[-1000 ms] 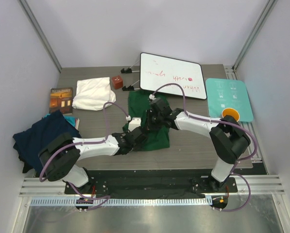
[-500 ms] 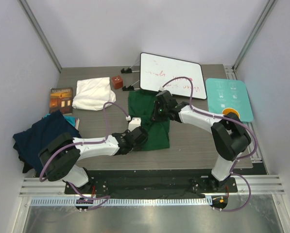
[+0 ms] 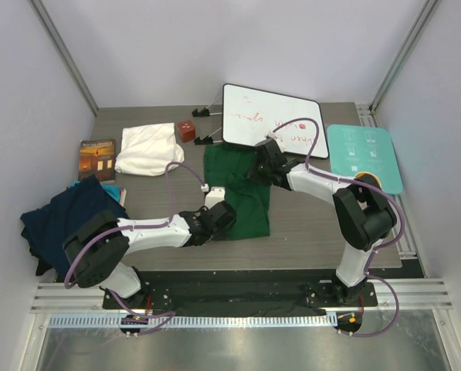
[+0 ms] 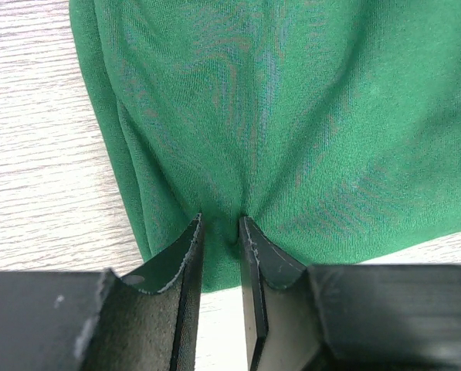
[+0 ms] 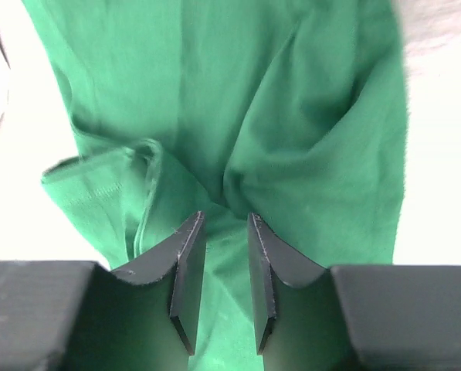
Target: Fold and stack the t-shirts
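- at the middle of the desk point(image 3: 311, 228) lies the dark green t-shirt point(image 3: 249, 209), partly folded into a long strip that runs from the far side toward the near edge.
- the navy t-shirt point(image 3: 64, 220) sits in a loose heap at the desk's left edge and spills over it. the cream-white t-shirt point(image 3: 147, 148) lies folded near the far-left corner.
- the left gripper point(image 4: 221, 224) is at the green shirt's near-left corner. its jaws are drawn close on a small pleat of cloth, and wrinkles run into the gap.
- the right gripper point(image 5: 221, 220) is over the shirt's far-right part, jaws a little apart above a pucker. whether any cloth is caught between them cannot be told.
- the shirt looks light and limp: it will likely sag and drape rather than hold a shape. the knit should give the fingers purchase, and nothing about it is fragile.
- the likely trouble is pinching only the top layer, which would let the fold slide open.
- the best hold is probably at two corners of one edge, taking all layers together, so the cloth carries over flat.
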`<state>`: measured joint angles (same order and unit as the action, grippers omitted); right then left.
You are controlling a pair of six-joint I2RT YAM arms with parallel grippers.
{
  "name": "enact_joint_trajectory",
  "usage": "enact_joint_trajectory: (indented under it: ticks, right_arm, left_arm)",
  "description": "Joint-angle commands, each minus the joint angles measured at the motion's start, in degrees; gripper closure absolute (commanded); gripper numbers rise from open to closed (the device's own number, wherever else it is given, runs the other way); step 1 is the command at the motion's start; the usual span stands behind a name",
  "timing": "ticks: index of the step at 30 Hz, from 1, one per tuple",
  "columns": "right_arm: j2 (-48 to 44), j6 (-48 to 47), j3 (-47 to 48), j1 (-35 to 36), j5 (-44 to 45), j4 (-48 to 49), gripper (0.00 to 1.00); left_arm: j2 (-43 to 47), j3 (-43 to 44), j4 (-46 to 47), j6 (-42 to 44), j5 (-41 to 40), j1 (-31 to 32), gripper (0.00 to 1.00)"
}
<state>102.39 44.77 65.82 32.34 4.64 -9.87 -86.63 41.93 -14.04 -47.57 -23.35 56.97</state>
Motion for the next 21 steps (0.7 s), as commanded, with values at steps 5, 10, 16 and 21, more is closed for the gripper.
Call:
enact_joint_trajectory:
  ticks: [5,10,16,21]
  right_arm:
    - [-4.8,-5.9,8.3,-0.6,5.5,-1.8,0.65]
    - [-8.1,-7.6,7.9,0.2,-3.3,-3.9,0.64]
    - [-6.2,-8.5,3.1,2.6,-8.5,-4.0,0.64]
    - [-2.7,-9.0,-0.1,3.0,-10.9,-3.2,0.67]
  left_arm:
    - [-2.8,-0.2,-3.1,-0.2,1.1,0.3,0.76]
    - [-3.5,0.2,-3.1,-0.3,1.2,0.3,0.76]
    - [-3.8,0.4,-3.3,-0.3,1.2,0.3,0.77]
    - [-3.4,0.1,-3.3,-0.6,0.9,0.3,0.76]
